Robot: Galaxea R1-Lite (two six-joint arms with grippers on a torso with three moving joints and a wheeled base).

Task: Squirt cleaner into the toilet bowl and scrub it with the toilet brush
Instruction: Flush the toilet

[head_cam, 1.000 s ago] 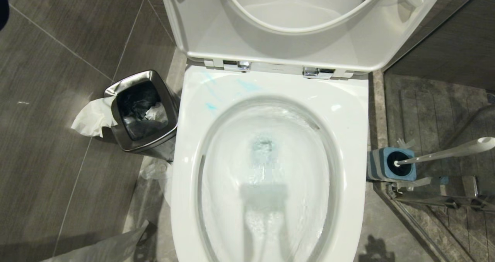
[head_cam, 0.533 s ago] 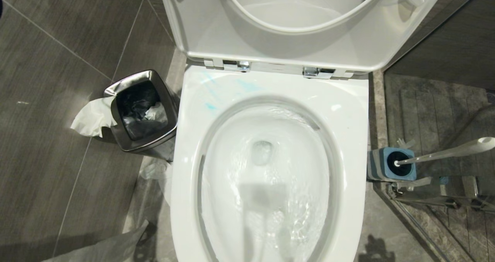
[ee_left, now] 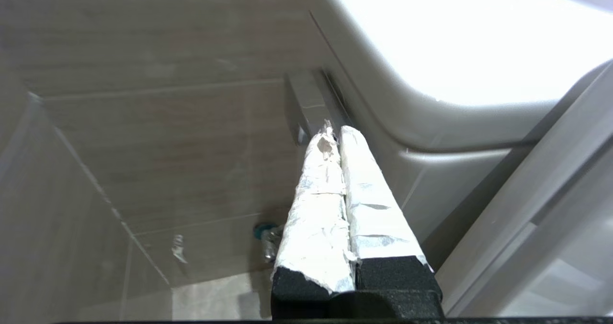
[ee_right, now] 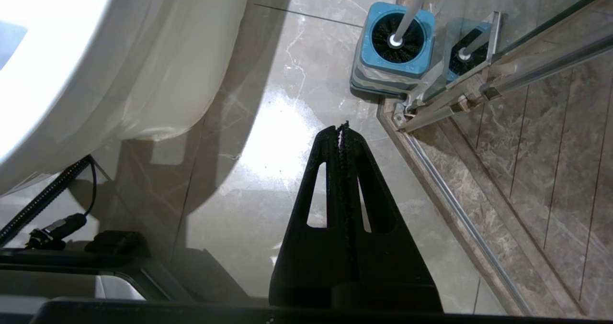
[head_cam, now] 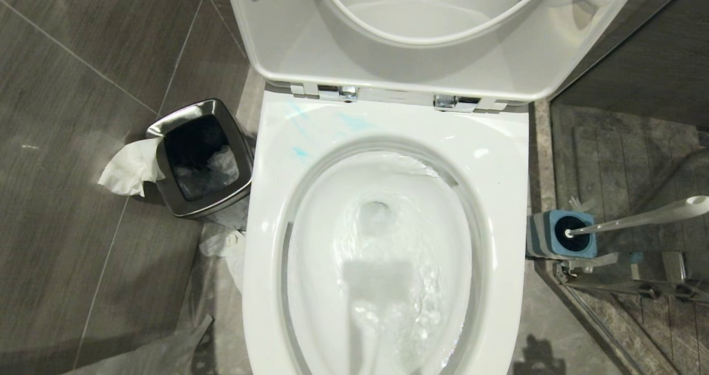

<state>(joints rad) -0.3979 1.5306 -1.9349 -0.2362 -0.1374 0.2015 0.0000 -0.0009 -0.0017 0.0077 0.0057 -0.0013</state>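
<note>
The toilet brush (head_cam: 637,220) stands in its blue holder (head_cam: 560,235) at three o'clock of the toilet bowl (head_cam: 388,126), while the left gripper (ee_left: 334,135) and right gripper (ee_right: 342,130) are both clenched empty.

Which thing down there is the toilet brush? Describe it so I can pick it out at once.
Start from the toilet bowl with its lid up. On the floor just off its right side, by the shower's metal track, stands a square blue-grey holder. The toilet brush sits in it, black bristles down, its long whitish handle leaning away to the right; the steel waste bin is on the bowl's other side.
</note>
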